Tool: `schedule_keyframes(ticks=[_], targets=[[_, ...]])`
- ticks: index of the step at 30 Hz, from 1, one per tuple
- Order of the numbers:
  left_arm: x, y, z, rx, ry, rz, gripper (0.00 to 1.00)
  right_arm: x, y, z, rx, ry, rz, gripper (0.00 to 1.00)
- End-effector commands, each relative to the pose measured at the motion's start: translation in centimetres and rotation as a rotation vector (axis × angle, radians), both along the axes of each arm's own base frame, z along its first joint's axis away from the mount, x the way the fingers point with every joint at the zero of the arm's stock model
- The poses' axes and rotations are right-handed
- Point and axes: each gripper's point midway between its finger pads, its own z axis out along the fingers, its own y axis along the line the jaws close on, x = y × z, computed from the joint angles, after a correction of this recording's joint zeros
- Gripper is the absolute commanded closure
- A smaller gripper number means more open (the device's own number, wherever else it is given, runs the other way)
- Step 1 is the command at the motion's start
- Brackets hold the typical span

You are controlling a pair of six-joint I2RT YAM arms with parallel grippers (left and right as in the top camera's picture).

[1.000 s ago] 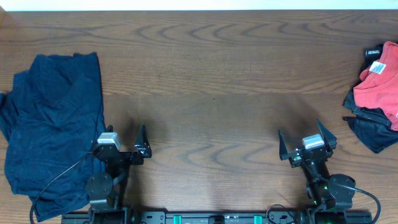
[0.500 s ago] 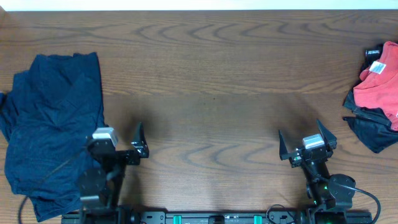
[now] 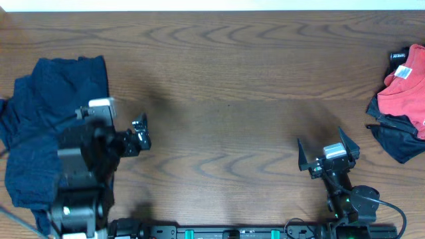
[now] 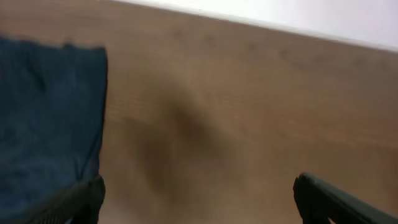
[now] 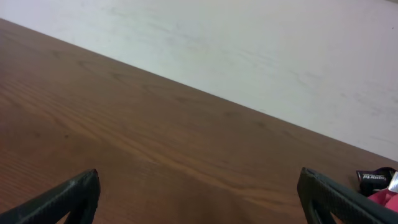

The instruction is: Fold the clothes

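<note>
The clothes in view on the left are a wrinkled navy-blue garment [image 3: 46,99], loosely spread on the wooden table [image 3: 226,73]. My left gripper [image 3: 103,116] hangs raised over the garment's right edge, open, with one dark finger [image 3: 140,127] showing out over bare wood. In the left wrist view the navy garment [image 4: 43,112] fills the left side, and the left gripper [image 4: 199,205] holds nothing. My right gripper [image 3: 321,138] stands open near the front right, over bare table. In the right wrist view the right gripper [image 5: 199,202] is also empty.
A pile of red cloth [image 3: 405,86] over dark cloth [image 3: 398,143] lies at the table's right edge, with a white label [image 3: 400,56] on top. Its red corner [image 5: 388,198] shows in the right wrist view. A white surface lies beyond the table's far edge [image 3: 212,9].
My left arm has risen and shifted slightly, still at the navy garment's right side. Both grippers stay open. The right arm has not moved.
</note>
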Motion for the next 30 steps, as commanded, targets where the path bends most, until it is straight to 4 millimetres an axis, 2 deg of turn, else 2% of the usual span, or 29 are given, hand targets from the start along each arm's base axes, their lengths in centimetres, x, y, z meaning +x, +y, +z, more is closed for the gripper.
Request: schedule_keyframes(ticks=[1, 3, 5, 10, 13, 21, 25, 30], targets=[[0.5, -1.2, 0.8, -0.041, 0.067, -0.064, 0.02, 0.0, -0.3, -0.1, 0.009, 0.007, -0.013, 0.01], [0.3, -2.5, 0.6, -0.097, 0.125, -0.121, 0.02, 0.0, -0.3, -0.1, 0.009, 0.007, -0.013, 0.01], [0.4, -2.9, 0.4, -0.132, 0.149, -0.127, 0.02, 0.0, -0.3, -0.1, 0.009, 0.007, -0.013, 0.01], [0.9, -2.6, -0.2, -0.145, 0.172, -0.098, 0.02, 0.0, -0.3, -0.1, 0.009, 0.007, -0.013, 0.01], [1.5, -1.8, -0.7, -0.135, 0.185, -0.063, 0.02, 0.0, -0.3, -0.1, 0.009, 0.007, -0.013, 0.01], [3.5, 2.7, -1.5, -0.185, 0.261, 0.142, 0.02, 0.0, -0.3, -0.1, 0.009, 0.007, -0.013, 0.01], [4.2, 6.4, -1.8, -0.196, 0.312, 0.297, 0.02, 0.0, -0.3, -0.1, 0.009, 0.007, -0.013, 0.01], [4.1, 11.3, -2.6, -0.21, 0.377, 0.509, 0.02, 0.0, -0.3, -0.1, 0.009, 0.007, -0.013, 0.01]])
